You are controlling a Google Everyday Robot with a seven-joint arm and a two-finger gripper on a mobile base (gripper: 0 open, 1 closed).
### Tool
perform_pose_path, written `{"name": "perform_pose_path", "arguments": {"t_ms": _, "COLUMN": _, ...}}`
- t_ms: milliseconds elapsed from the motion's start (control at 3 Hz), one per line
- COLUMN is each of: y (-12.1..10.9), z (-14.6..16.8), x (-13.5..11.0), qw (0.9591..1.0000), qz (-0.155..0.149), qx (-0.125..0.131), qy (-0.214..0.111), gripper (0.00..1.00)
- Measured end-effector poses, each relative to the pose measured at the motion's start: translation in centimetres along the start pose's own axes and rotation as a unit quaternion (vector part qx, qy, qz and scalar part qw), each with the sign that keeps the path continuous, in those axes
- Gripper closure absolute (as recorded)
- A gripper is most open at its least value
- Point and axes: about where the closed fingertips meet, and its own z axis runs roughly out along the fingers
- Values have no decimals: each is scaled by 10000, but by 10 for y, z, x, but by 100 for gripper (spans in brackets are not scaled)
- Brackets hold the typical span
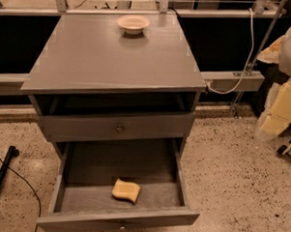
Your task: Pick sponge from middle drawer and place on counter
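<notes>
The pale yellow sponge (126,190) lies on the ribbed grey floor of the open middle drawer (84,195), near its front, a little right of centre. The drawer is pulled out wide below the knobbed drawer (120,128). The counter (104,58) is the broad grey cabinet top above. The gripper is in view at right.
A round cream bowl (133,23) stands at the back of the counter. A black bar and cable (0,179) lie on the speckled floor at left. The gripper and arm are at right. A white cable (247,54) hangs by a metal rail behind.
</notes>
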Motion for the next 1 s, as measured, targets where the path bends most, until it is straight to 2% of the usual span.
{"name": "perform_pose_path", "arguments": {"t_ms": 333, "y": 0, "z": 0, "x": 0, "qw": 10000, "qz": -1, "qx": 1, "qy": -1, "gripper": 0}}
{"name": "perform_pose_path", "arguments": {"t_ms": 667, "y": -21, "z": 40, "x": -28, "qw": 9998, "qz": -99, "qx": -45, "qy": -192, "gripper": 0}}
{"name": "perform_pose_path", "arguments": {"t_ms": 1000, "y": -57, "z": 134, "x": -85, "qw": 9983, "qz": -159, "qx": -188, "qy": -536, "gripper": 0}}
